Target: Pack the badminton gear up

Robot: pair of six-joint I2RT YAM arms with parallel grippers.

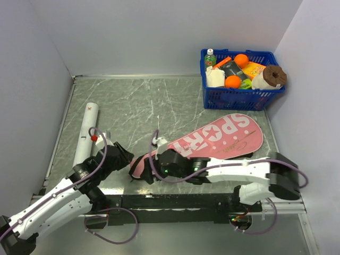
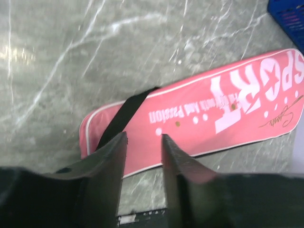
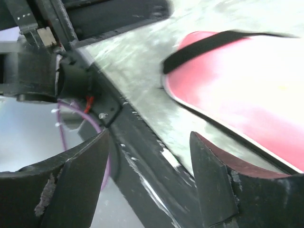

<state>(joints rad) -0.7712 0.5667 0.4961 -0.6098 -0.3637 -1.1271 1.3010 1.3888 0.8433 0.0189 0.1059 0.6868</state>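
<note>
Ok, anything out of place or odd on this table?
Nothing spilled or damaged. The pink bag lies flat, slanted across the table, its black strap draped over the narrow end. The white tube lies apart at the left, still outside the bag.

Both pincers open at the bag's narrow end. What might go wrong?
The left pincer and right pincer crowd the pink bag's narrow end; the arms may collide.
The black strap lies loose by the left pincer and could snag.
The white tube lies beside the left arm; a sweep may roll it.
</note>
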